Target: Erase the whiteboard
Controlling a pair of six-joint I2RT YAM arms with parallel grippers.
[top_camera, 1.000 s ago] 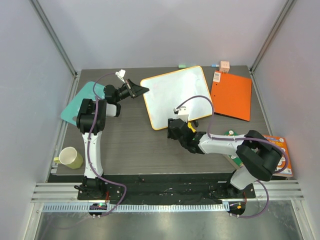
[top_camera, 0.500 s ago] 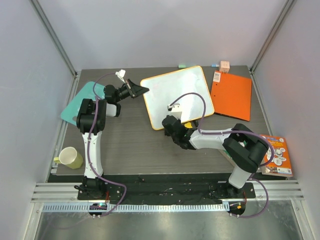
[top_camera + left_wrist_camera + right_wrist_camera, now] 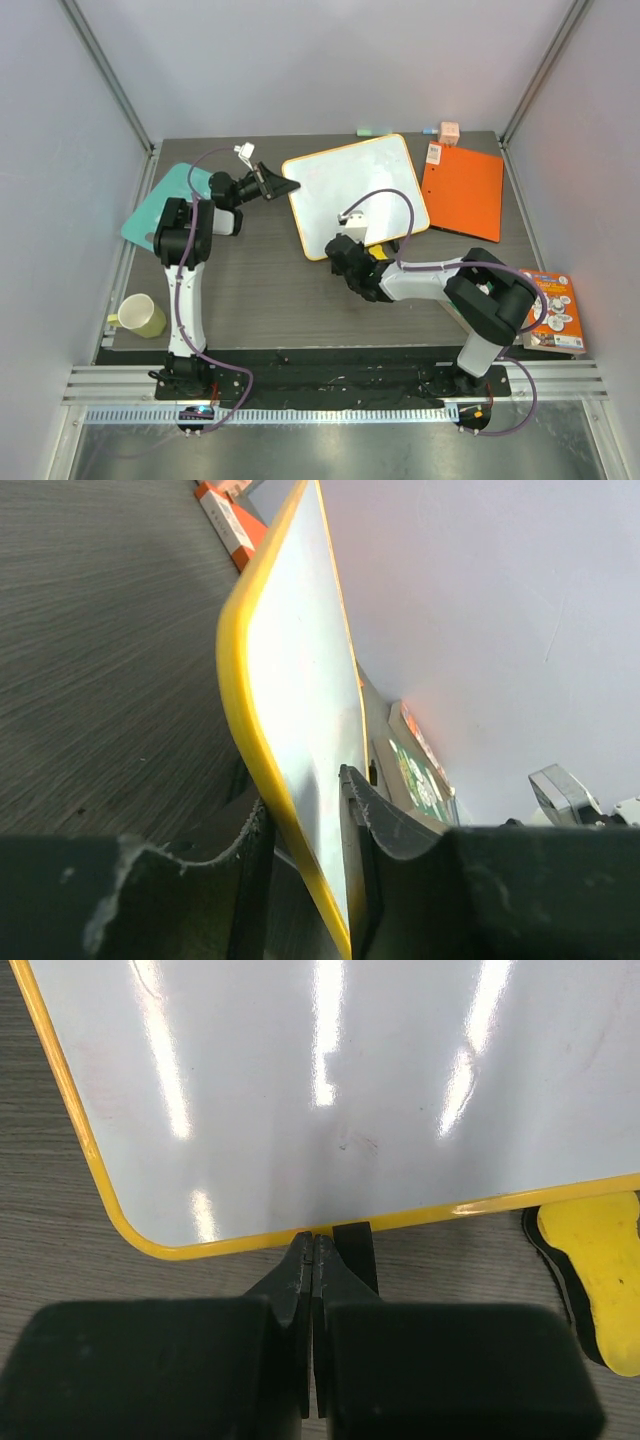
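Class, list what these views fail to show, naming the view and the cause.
- Top view: whiteboard's near edge, covered by the right arm.
- Right wrist view: yellow object, cut off by the frame's right edge.
- Left wrist view: whether the left gripper grips the whiteboard's rim.
- Top view: book's print, too small.

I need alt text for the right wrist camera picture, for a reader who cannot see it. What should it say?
A shut gripper points its tips at the yellow rim of a glossy whiteboard, which fills the upper picture and is nearly clean, with one faint smudge. At right, a yellow object with a black edge, perhaps an eraser, lies on the grey table.
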